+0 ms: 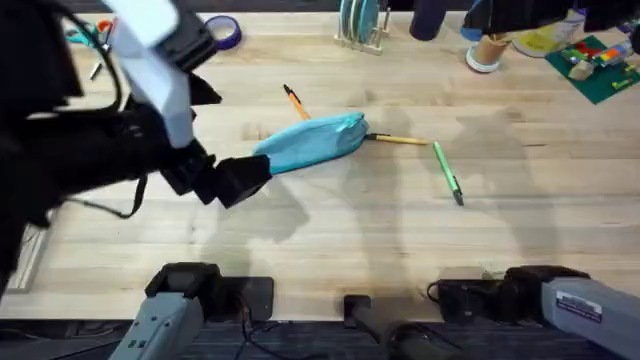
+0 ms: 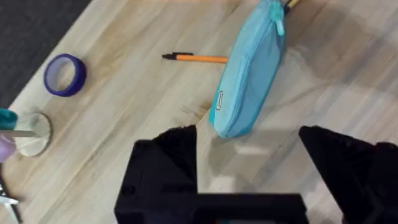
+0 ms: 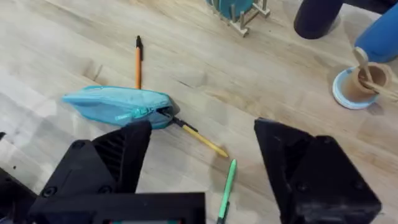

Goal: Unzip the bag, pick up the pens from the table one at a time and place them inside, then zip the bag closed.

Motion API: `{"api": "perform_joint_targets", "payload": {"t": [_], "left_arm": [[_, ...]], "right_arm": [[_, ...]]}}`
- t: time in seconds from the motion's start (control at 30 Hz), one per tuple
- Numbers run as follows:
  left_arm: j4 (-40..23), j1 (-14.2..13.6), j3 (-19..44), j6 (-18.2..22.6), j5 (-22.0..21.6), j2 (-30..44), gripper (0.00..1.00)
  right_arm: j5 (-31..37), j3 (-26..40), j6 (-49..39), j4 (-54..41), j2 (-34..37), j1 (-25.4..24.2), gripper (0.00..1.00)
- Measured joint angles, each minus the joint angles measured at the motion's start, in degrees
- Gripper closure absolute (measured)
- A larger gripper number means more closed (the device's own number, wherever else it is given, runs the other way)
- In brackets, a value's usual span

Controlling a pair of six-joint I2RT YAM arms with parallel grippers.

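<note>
We take the bag point(image 1: 310, 143) as our landmark; it lies on the table point(image 1: 330, 240) near the middle, lengthwise, closed as far as we can tell, with the zipper pull at its right end in the right wrist view.

Left of the bag: the left gripper point(image 2: 249, 162) is still moving well above the table, short of the bag's left end, fingers spread wide with that end ahead of them. Nothing is gripped. We judge it is coming to pin or hold that end while the zip is worked.

Behind the bag, toward its left half: the orange pen point(image 1: 294, 101) lies on the table, partly tucked behind the pouch.

At the bag's right end: the yellow pen point(image 1: 400, 140) has its dark tip touching or just under the zipper end; we cannot tell which.

Right of the bag, a little nearer us: the green pen point(image 1: 447, 173) lies apart from the pouch.

Right gripper point(image 3: 199, 168): above the table well to the right of the bag and behind it, fingers wide apart, empty.

Status: all three pens outside the bag. Unzipping not done, as far as we see. Remaining: unzip, three pen placements, zip shut.
</note>
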State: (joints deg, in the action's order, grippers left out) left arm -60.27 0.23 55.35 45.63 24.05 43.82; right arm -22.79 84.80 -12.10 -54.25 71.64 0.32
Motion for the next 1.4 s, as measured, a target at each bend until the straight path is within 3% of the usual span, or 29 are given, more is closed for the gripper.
{"api": "perform_joint_targets", "payload": {"t": [0.3, 0.5, 0.53, 0.7, 1.03, 1.4], "left_arm": [[1.36, 1.15, 0.00, 5.00, 1.89, 10.74, 0.006], [1.44, 6.22, 0.00, 9.32, 7.78, 18.10, 0.006], [1.51, 9.26, 0.00, 12.45, 11.51, 21.16, 0.006], [0.69, 12.71, 0.00, 18.80, 17.61, 25.55, 0.005], [-0.83, 12.90, 0.00, 27.71, 22.73, 36.61, 0.006], [-0.54, 12.90, 0.00, 32.22, 23.17, 45.15, 0.006]], "right_arm": [[0.00, -0.01, 0.00, 0.14, 0.00, 0.00, 0.005], [0.02, -0.01, 0.00, 0.14, 0.00, 0.00, 0.005], [0.00, -0.01, 0.00, 0.14, 0.00, 0.00, 0.005], [0.01, 0.00, -0.01, 0.02, 0.00, 0.00, 0.004], [0.00, 0.02, -0.02, -0.10, 0.00, 0.00, 0.005], [0.00, -0.01, -0.01, -0.21, 0.00, 0.00, 0.004]]}}
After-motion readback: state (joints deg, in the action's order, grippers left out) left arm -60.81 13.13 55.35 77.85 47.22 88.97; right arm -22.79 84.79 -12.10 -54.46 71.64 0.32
